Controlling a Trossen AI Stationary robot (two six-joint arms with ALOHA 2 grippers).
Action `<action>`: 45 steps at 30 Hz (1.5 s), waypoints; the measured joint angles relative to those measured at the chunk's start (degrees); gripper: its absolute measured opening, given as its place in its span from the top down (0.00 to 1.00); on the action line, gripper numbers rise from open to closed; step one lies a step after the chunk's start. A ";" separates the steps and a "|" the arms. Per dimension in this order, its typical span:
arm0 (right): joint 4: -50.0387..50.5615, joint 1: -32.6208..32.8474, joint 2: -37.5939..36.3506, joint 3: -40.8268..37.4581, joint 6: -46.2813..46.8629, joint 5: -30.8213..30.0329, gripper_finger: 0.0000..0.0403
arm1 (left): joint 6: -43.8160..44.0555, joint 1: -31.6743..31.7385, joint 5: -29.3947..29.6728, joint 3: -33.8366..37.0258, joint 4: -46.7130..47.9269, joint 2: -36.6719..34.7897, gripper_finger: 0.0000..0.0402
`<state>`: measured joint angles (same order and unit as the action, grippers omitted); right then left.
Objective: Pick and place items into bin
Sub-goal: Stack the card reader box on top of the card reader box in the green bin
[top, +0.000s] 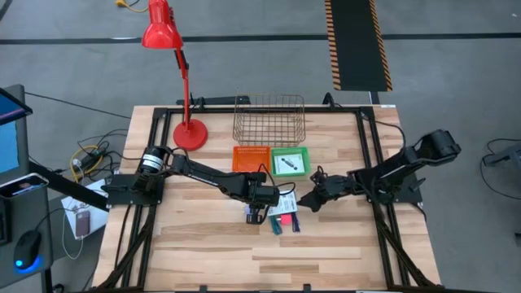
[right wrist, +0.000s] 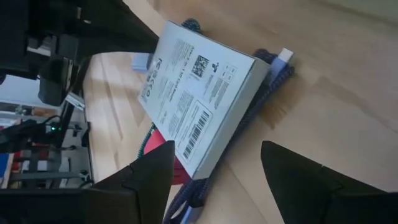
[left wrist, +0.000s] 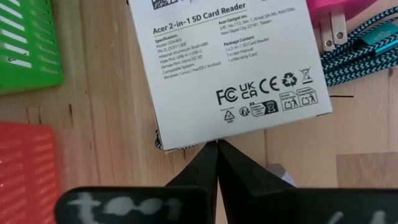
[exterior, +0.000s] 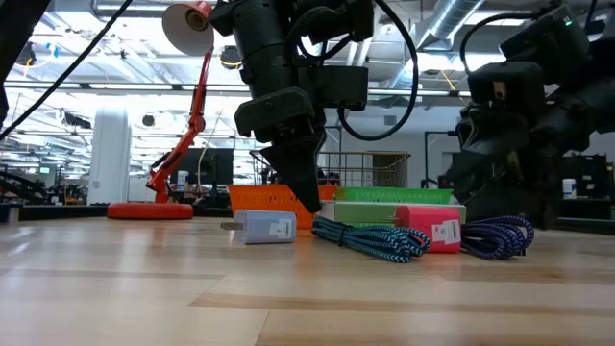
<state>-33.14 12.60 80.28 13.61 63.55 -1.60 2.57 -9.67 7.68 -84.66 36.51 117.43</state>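
the landmark for all positions is the green tray [top: 291, 163], which sits beside an orange tray [top: 251, 156] in front of the wire basket [top: 269, 119]. the items lie in a small cluster on the table [top: 203, 252] just on the near side of the green tray: a white card-reader box [left wrist: 233, 62], a pink block [exterior: 434, 229], a teal braided cable [exterior: 370, 238], a purple braided cable [exterior: 500, 236] and a small pale blue adapter [exterior: 267, 227]. the left gripper [left wrist: 217, 155] is over the cluster on the orange-tray side, its fingers clenched together with nothing between them, tips at the near edge of the box. the right gripper [right wrist: 214, 168] is on the opposite side of the cluster, fingers spread wide and empty, aimed at the box edge. judgement: the step in hand is taking the box. for a clean grasp, the right fingers should straddle the box across its narrow thickness, clear of the cables beneath it, and close only once both fingers flank the edge; the left tips can steady the far edge so the box does not slide. limits of view: which container is the intended bin cannot be told; the box rests tilted on the cables, and what else lies under it is hidden; in the high view the cluster is partly covered by the left arm.
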 joint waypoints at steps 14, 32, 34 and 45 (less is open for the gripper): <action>-9.36 -0.24 7.09 0.04 1.43 0.43 0.42 | 0.00 0.00 0.00 0.00 -0.19 0.00 1.00; -9.36 -2.25 7.15 0.04 0.49 1.65 0.42 | -0.73 0.00 0.00 -0.02 -1.88 0.00 1.00; -9.36 -2.25 7.16 0.04 0.50 1.65 0.42 | -0.85 0.00 0.00 -0.02 -1.91 0.00 1.00; -9.36 -2.25 7.14 0.04 0.50 1.63 0.42 | -1.36 0.00 0.00 -0.02 -3.15 0.00 1.00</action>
<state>-42.50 10.35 87.42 13.65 64.05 0.03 1.21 -9.67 7.68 -84.68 33.36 117.43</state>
